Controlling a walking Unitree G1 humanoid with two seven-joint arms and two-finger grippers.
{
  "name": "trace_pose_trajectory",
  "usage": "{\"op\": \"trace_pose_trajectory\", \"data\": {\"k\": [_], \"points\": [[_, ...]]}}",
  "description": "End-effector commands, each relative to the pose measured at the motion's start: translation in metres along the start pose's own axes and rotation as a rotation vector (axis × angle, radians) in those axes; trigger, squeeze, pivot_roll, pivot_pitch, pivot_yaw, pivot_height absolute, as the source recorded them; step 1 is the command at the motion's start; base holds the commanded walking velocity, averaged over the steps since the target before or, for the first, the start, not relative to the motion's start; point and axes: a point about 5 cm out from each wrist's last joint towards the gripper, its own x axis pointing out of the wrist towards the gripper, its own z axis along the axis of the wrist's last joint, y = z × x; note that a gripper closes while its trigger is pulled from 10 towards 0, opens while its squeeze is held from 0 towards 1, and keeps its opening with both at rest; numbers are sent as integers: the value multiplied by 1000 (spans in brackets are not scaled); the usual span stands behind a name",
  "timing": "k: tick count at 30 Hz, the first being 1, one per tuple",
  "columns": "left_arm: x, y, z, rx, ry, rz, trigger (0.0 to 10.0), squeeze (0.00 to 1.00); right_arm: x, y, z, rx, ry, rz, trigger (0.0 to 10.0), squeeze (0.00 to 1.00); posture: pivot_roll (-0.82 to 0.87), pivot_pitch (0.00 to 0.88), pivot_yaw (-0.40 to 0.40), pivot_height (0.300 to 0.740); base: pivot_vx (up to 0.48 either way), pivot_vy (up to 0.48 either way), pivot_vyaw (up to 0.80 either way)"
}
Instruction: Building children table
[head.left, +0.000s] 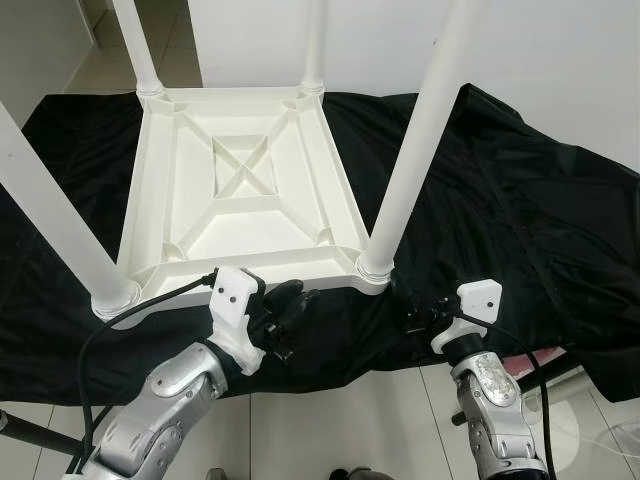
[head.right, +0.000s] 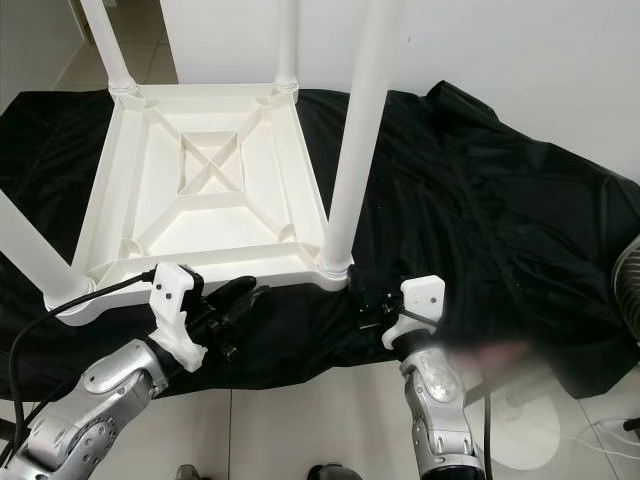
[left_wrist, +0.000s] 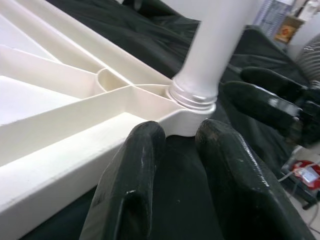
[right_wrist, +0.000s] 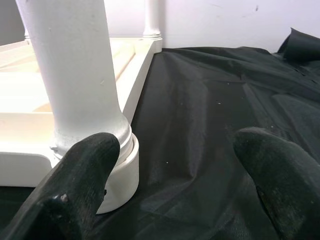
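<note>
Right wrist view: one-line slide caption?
Open right gripper beside the near leg of the upturned white table on black cloth.

No readable text, label or number anywhere.

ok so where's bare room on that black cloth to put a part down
The widest free patch is the black cloth on the robot's right of the upturned table, out to the wall. Crowded: the near edge, where the left claw and right claw flank the near right leg.
</note>
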Motion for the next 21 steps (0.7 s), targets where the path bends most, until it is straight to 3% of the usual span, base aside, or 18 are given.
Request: {"op": "trace_pose_trajectory", "data": {"k": [1,12,17,21], "points": [[4,0,-8,11,47,26,10000,0,-3,0,-1,-8,13,-8,10000,0,-15,105,-47,740,0,0,0],[25,1,-8,123,81,77,10000,0,-6,4,-1,5,25,-25,10000,0,-20,124,-39,740,0,0,0],[31,10,-5,129,90,164,10000,0,-8,5,-2,16,23,-49,10000,0,-27,131,-29,740,0,0,0],[34,29,-8,109,128,317,10000,0,-10,5,-1,31,22,-68,10000,0,-32,134,-24,740,0,0,0]]}}
